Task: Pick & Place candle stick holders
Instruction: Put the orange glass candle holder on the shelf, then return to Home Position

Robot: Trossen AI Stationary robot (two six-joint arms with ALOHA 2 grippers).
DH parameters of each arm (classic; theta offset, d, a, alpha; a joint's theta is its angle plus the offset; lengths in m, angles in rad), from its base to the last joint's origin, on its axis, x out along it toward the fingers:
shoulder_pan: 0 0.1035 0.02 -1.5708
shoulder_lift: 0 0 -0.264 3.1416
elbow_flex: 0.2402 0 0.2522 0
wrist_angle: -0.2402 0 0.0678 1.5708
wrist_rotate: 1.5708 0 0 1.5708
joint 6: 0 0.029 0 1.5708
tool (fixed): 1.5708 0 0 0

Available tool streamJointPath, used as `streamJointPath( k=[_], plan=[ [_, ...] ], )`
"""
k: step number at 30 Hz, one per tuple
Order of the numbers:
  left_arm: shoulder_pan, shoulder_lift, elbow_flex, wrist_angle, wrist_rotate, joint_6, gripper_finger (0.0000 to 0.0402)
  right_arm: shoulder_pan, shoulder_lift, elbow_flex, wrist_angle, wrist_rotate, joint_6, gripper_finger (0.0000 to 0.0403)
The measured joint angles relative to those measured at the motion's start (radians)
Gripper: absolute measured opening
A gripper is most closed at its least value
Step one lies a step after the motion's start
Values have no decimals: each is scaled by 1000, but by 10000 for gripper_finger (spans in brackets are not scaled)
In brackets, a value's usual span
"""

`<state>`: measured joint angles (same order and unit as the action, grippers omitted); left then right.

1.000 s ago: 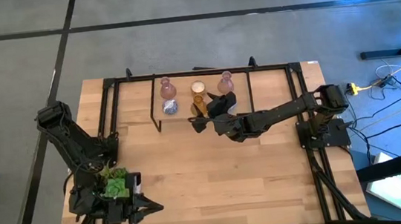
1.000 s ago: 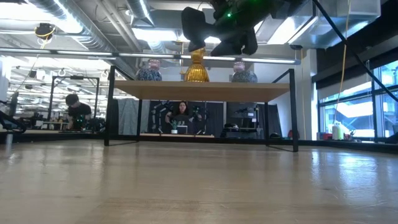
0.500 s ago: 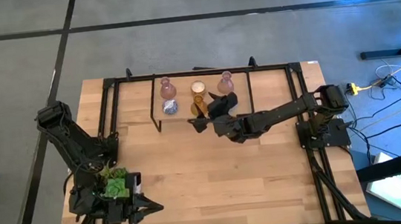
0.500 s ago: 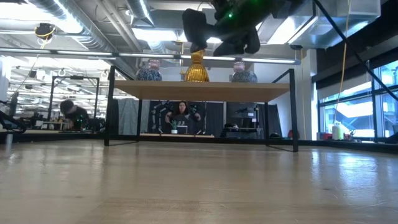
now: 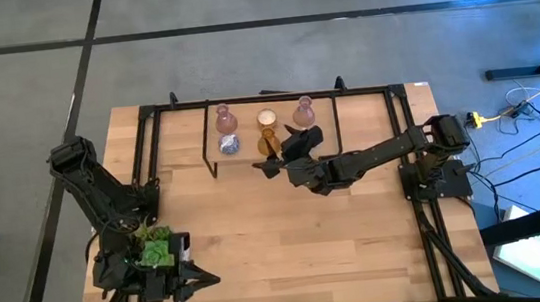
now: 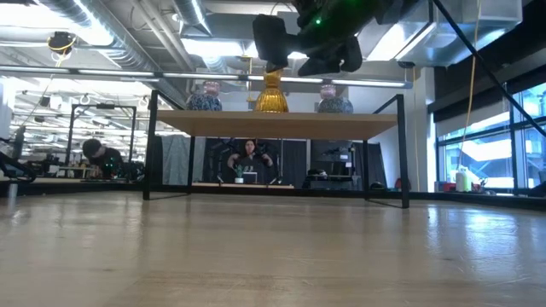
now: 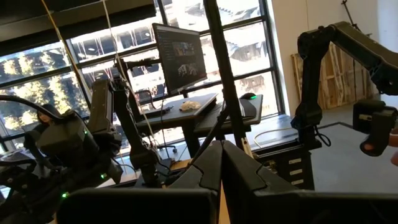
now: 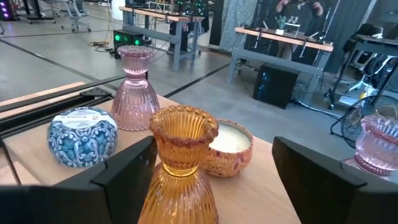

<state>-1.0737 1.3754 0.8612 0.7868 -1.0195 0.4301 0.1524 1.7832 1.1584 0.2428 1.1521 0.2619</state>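
While the left gripper (image 5: 191,280) sits pressed together at lower left, the right gripper (image 5: 269,157) has its jaws spread around the amber holder (image 5: 266,143) up on the shelf (image 5: 212,155), top center

No text, brand or number is legible; the blue round holder (image 8: 83,135) bears a pale label on its lid, its lettering too small to read
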Motion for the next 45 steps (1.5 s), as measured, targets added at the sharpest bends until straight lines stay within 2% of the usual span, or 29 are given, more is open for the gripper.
streamJointPath(
  k=[21, 25, 28, 30, 34, 36, 37, 40, 43, 45],
  plan=[
    [0, 0, 0, -1, 2, 0, 2, 120, -21, 1, 127, -11, -60, 323],
    [0, 0, 0, -1, 5, 0, 2, 171, -21, 1, 130, -78, -55, 323],
    [0, 0, 0, -1, 50, -1, 2, 206, -21, 1, 133, -241, -9, 323],
    [0, 0, 0, -1, 110, -1, 2, 226, -21, 1, 135, -450, 29, 323],
    [0, 0, 0, -1, 319, 0, 2, 261, -20, 1, 153, -984, 156, 323],
    [0, 0, 0, -2, 413, 0, 2, 287, -20, 1, 169, -1175, 191, 323],
    [0, 0, 0, -1, 440, 0, 2, 305, -20, 1, 175, -1235, 206, 323],
    [1, 0, 0, 0, 426, 1, 2, 370, -20, 1, 183, -1311, 228, 323],
    [11, 0, 0, 0, 387, -1, 2, 435, -20, 1, 141, -1302, 220, 323],
    [21, 0, 0, -1, 387, -10, 2, 479, -19, 1, 99, -1257, 207, 323]
  ],
)
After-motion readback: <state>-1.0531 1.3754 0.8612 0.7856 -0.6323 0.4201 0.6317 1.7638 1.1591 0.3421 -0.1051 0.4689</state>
